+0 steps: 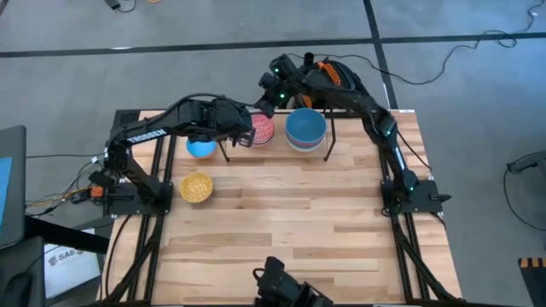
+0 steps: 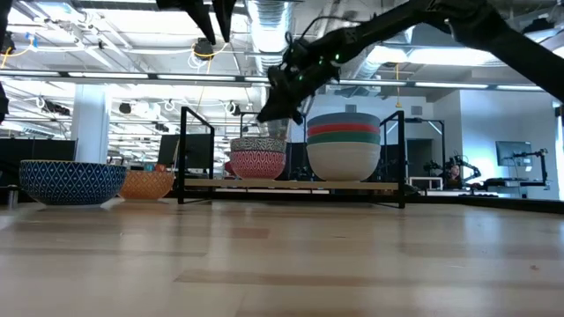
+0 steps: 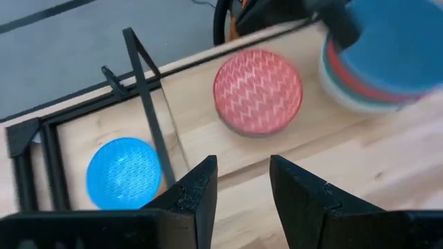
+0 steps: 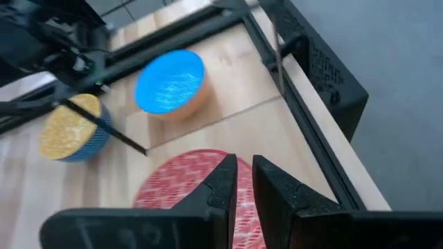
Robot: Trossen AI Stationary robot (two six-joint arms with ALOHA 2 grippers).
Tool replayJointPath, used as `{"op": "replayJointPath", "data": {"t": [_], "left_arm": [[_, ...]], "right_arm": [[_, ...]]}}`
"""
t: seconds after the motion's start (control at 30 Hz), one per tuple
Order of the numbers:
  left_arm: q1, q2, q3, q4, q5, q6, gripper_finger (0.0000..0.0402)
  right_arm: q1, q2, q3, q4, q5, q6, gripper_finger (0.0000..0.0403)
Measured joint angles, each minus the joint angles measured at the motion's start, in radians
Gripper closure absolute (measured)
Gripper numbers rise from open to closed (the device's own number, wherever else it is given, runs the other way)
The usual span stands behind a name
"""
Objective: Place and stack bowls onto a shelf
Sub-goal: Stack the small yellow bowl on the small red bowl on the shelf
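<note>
Near the counter's (image 1: 281, 222) left edge sits a yellow bowl (image 1: 196, 187), resting alone on the wood. Behind it, close to the far left corner, a light blue bowl (image 1: 201, 147) rests just outside the shelf's (image 1: 328, 147) left posts. The left tool (image 1: 243, 130) hovers above the shelf's left end, between that blue bowl and the red patterned bowl (image 1: 261, 128); in the left wrist view its fingers (image 3: 197, 190) stand spread with nothing between them. The red patterned bowl sits on the shelf at the counter's far edge, with another patterned bowl nested in it in the low view. The right tool (image 1: 266, 101) hangs just behind and above it, fingers (image 4: 221, 183) nearly pressed together, gripping nothing. To the right, on the same shelf, stands a stack of bowls (image 2: 344, 143) topped by a blue one.
</note>
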Motion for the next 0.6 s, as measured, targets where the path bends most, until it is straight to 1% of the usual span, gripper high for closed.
{"op": "replayJointPath", "data": {"t": [0.1,0.2,0.3,0.33,0.37,0.43,0.47,0.53,0.6], "left_arm": [[-0.022,0.000,0.000,-0.058,0.033,0.044,0.0283],[-0.065,0.000,0.000,-0.162,0.058,0.009,0.0283],[-0.136,-0.023,-0.048,-0.149,0.063,-0.006,0.0283],[-0.162,-0.035,-0.074,-0.154,0.072,-0.023,0.0283],[-0.187,-0.052,-0.106,-0.158,0.075,-0.043,0.0283],[-0.238,-0.105,-0.218,-0.152,0.101,-0.081,0.0283],[-0.262,-0.132,-0.283,-0.138,0.117,-0.109,0.0283],[-0.307,-0.202,-0.431,-0.082,0.162,-0.177,0.0283],[-0.349,-0.283,-0.580,0.005,0.200,-0.240,0.0283]], "right_arm": [[0.014,-0.051,0.000,-0.049,-0.003,-0.028,0.0331],[0.032,-0.107,0.001,-0.137,-0.004,-0.064,0.0331],[0.050,-0.154,0.001,-0.230,-0.012,-0.097,0.0330],[0.051,-0.166,0.001,-0.258,-0.042,-0.098,0.0330],[0.049,-0.176,0.001,-0.288,-0.096,-0.098,0.0329],[0.038,-0.186,0.001,-0.342,-0.219,-0.098,0.0321],[0.036,-0.186,0.001,-0.371,-0.258,-0.098,0.0315],[0.035,-0.184,0.001,-0.449,-0.282,-0.099,0.0301],[0.047,-0.184,-0.002,-0.520,-0.280,-0.111,0.0285]]}}
